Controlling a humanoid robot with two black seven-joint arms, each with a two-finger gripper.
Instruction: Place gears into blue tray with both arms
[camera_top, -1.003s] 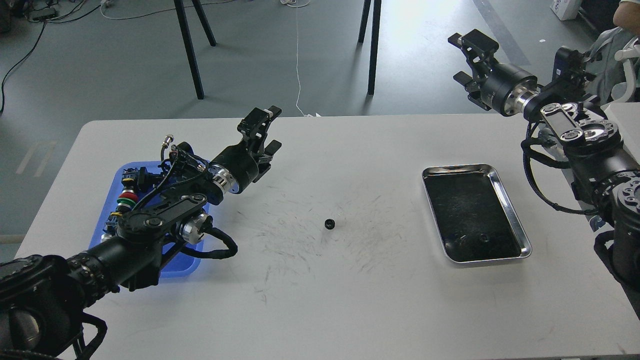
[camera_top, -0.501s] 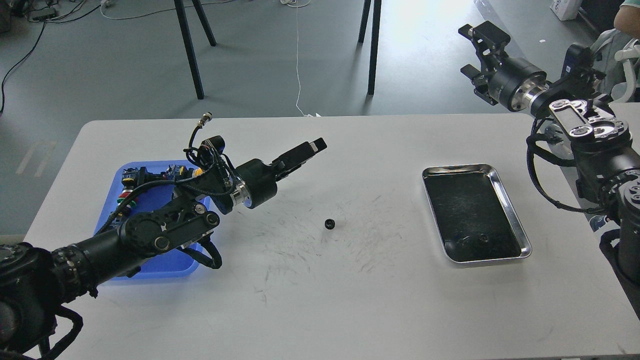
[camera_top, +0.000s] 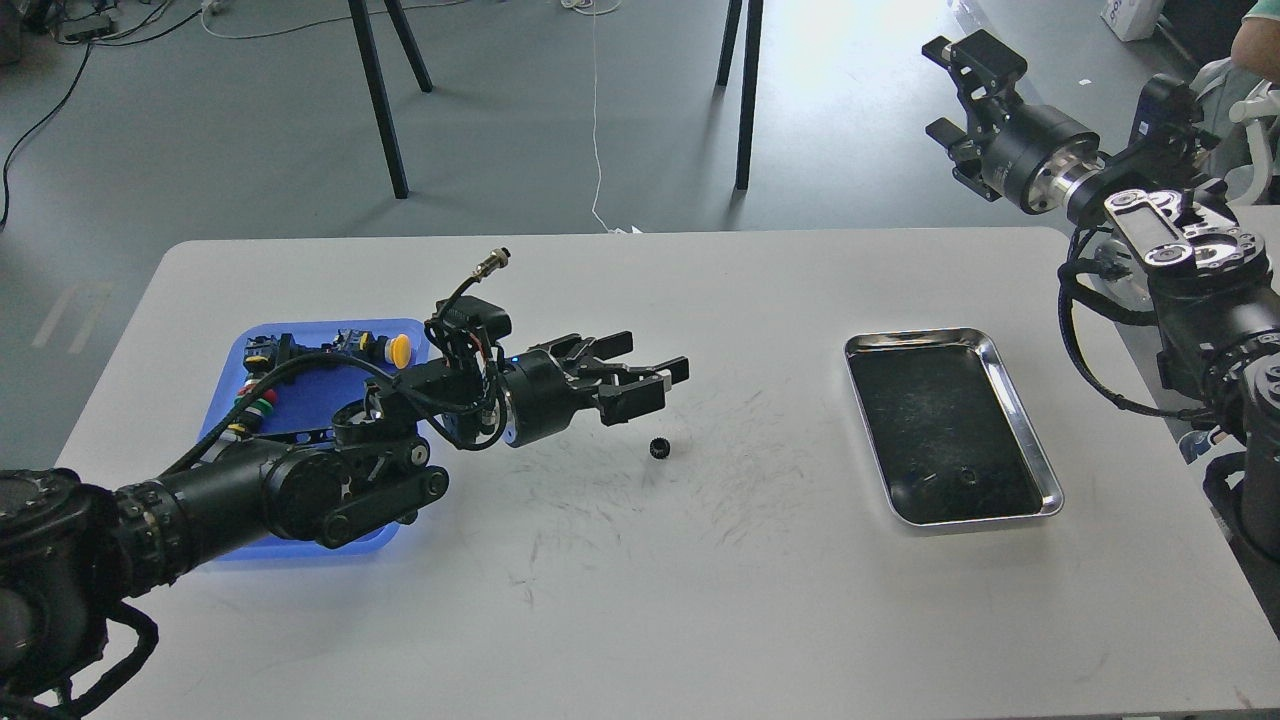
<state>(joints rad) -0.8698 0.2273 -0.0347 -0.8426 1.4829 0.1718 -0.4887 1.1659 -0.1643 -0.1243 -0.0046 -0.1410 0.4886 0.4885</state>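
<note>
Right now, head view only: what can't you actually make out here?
- Blue tray: near part hidden by the left arm, so its full contents and any gears inside are unknown.
- Steel tray: dark floor with a small dark spot; too small to tell gear from mark.
- Gear on the table: teeth too small to count.
- Left end effector: open, height above the table unclear.
- Right arm: base cut off by the right edge.

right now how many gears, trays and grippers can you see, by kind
gears: 2, one on the table, one in the steel tray
trays: 2, blue tray and steel tray
grippers: 2, left gripper, right gripper
total: 6
</note>
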